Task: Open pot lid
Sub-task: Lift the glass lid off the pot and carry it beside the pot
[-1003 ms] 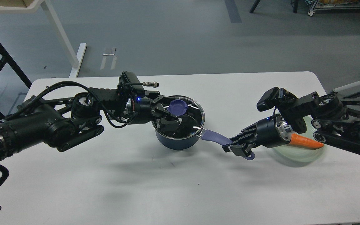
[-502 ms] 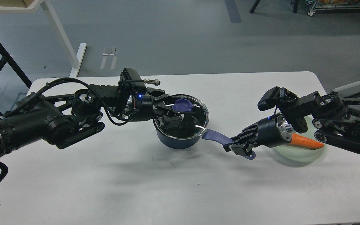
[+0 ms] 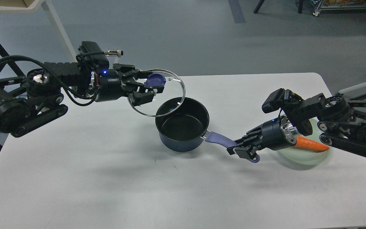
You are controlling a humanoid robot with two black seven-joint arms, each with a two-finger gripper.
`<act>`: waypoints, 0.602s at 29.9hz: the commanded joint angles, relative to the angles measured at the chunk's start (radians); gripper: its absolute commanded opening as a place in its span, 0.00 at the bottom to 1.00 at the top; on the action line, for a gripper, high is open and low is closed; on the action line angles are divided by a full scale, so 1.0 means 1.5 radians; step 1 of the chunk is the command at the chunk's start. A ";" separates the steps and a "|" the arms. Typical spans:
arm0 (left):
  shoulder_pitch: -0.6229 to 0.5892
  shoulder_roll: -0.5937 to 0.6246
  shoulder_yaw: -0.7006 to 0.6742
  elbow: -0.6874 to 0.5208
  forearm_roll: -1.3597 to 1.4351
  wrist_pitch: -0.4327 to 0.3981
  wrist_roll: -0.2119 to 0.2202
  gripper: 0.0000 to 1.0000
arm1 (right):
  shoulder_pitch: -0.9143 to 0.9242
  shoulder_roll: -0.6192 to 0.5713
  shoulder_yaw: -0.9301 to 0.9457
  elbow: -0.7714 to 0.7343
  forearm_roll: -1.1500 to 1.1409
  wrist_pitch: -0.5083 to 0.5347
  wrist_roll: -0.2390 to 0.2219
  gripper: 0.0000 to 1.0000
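Your left end effector (image 3: 149, 87) is pinched on the purple-blue knob (image 3: 155, 80) of the lid (image 3: 170, 92), holding the glass disc in the air, tilted, up and to the left of the pot (image 3: 183, 127). The pot stands uncovered on the white surface (image 3: 106, 178), its black inside showing. Your right end effector (image 3: 246, 152) is clamped on the far end of the pot's handle (image 3: 218, 139). Behind it a carrot (image 3: 311, 144) lies on a pale green plate (image 3: 310, 159). No brand or writing is readable on anything.
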 commanded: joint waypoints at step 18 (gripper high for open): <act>0.214 0.172 0.083 0.021 0.007 0.210 0.000 0.39 | 0.002 0.000 0.000 0.000 0.000 0.000 0.000 0.27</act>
